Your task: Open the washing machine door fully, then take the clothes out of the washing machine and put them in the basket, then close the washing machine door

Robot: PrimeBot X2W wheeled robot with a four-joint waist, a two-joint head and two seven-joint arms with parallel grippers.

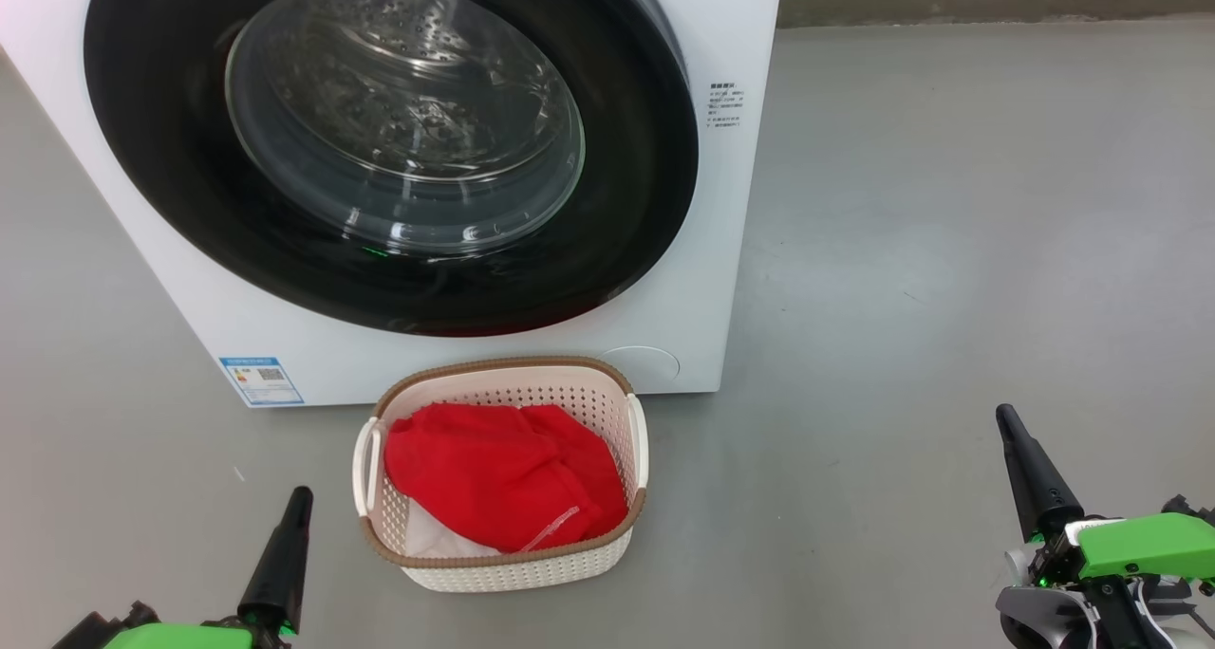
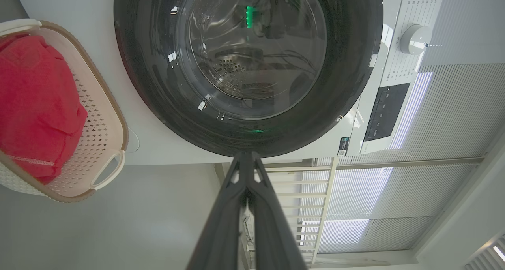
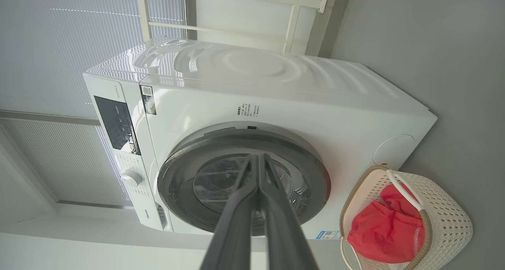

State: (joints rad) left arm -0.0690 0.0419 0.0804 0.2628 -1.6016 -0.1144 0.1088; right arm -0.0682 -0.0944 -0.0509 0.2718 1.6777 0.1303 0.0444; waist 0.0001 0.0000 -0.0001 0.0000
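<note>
The white washing machine (image 1: 456, 355) stands ahead, and its black-rimmed round door (image 1: 152, 156) lies shut flat against the front. Through the glass I see the bare steel drum. On the floor just in front sits the cream basket (image 1: 517, 573) with the red clothes (image 1: 498, 478) lying inside it. My left gripper (image 1: 301, 493) rests low at the left of the basket, shut with nothing in it. My right gripper (image 1: 1002, 412) sits far off to the right, also shut and holding nothing. The basket (image 3: 446, 218) and clothes (image 3: 386, 230) also show in the right wrist view.
Grey floor (image 1: 949, 250) spreads wide to the right of the machine. A control knob (image 2: 414, 39) and dark panel (image 2: 384, 112) sit on the machine's top strip. Slatted blinds (image 3: 51, 45) and a pale rail frame stand behind the washer.
</note>
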